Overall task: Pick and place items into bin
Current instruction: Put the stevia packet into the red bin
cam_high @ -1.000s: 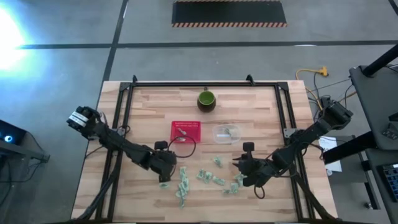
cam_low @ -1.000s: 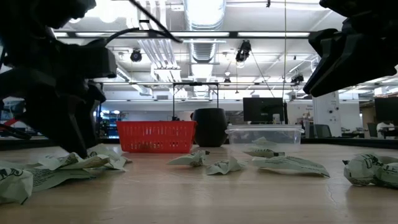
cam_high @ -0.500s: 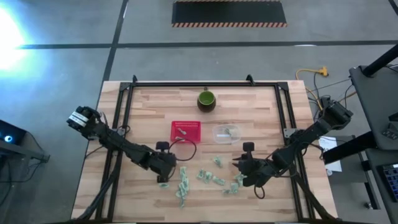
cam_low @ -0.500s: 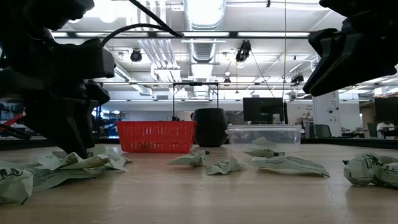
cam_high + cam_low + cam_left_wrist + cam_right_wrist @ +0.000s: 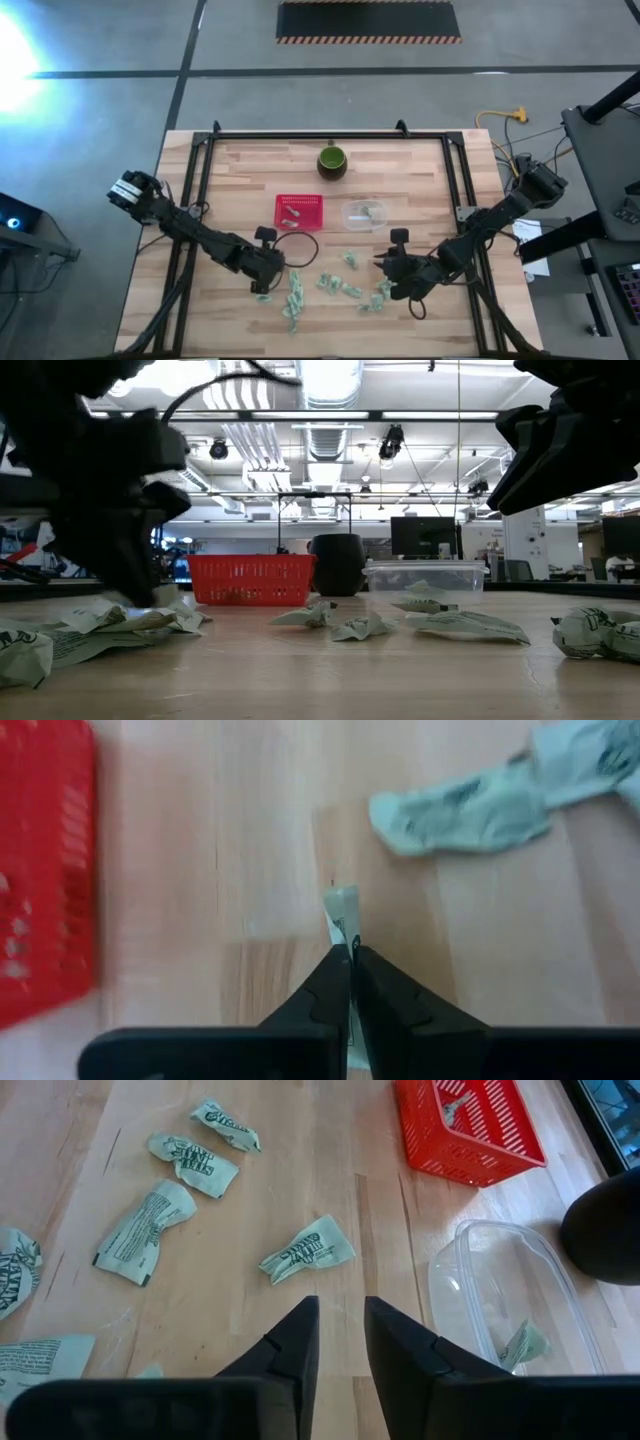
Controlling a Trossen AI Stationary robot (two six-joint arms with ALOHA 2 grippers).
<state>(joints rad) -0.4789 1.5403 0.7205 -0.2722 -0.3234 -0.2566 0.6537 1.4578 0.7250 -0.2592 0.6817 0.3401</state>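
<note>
Several small pale green-and-white wrapped items lie scattered on the wooden table's near half. My left gripper is at the left end of the scatter, just in front of the red basket, and is shut on one item. Another item lies close beside it. My right gripper hangs at the right end of the scatter, above the table, open, with nothing between its fingers. Loose items lie ahead of it. My left gripper pinches one wrapped item between its two fingertips. The item's pale end sticks out past the tips. The fingers point down at the table from above. I cannot tell whether the item is clear of the wood.
A clear plastic container with pieces inside stands right of the red basket, which also holds a few. A dark green round cup sits behind them at the far edge. Black frame rails run along the table's left and right sides.
My left gripper has shut on one item at the left end of the scatter and has shifted a little toward the table's right.
</note>
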